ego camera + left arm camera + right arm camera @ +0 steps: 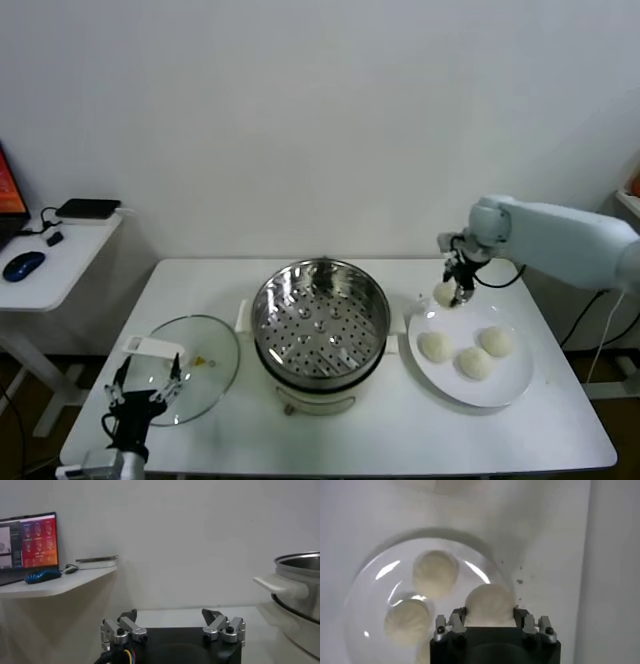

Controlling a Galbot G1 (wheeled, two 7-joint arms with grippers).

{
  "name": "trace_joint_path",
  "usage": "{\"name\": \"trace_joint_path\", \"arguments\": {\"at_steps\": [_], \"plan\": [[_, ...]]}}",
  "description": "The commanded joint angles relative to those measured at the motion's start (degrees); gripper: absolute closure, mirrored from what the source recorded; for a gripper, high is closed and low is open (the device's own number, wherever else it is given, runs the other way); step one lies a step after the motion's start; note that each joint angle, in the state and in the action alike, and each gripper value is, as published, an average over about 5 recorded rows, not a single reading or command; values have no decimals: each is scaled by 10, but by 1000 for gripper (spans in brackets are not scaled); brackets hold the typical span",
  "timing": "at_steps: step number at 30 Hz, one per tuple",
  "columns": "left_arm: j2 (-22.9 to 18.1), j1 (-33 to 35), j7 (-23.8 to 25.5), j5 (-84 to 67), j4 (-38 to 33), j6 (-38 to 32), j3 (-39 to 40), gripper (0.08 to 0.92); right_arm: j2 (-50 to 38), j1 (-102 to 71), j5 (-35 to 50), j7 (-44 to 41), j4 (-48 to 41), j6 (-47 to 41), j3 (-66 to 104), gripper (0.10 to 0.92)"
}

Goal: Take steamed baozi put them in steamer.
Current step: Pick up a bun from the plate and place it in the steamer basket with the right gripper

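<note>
The left gripper, fingers spread and holding nothing, hovers at seven o'clock beside the glass lid. At centre sits the steel steamer. At three o'clock, three baozi rest on the white plate. The right gripper clasps a fourth baozi above the plate's far rim.

Steamer sits at centre of surface in front of you. Glass lid lies flat to its left, plate to its right. Three baozi on plate. Fourth baozi above plate's far-left rim, between right gripper jaws. Left gripper over lid's near edge.
</note>
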Motion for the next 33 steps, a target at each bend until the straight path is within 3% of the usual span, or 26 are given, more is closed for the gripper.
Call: {"name": "trace_joint_path", "arguments": {"at_steps": [1,6,11,19,33], "plan": [[-5,1,-1,7,-4,-1,5,177,12,199,30,-10,183,79,-51,388],[-7,3,-3,9,-6,-3,9,177,58,230,5,2,279,133,-10,386],[-9,3,-7,11,-4,-5,9,177,133,212,-13,5,290,164,22,389],[-13,6,-10,10,-10,-6,9,177,241,106,-114,-2,149,223,15,389],[-16,2,-16,12,3,-5,6,177,323,-48,-221,7,-74,306,43,389]]}}
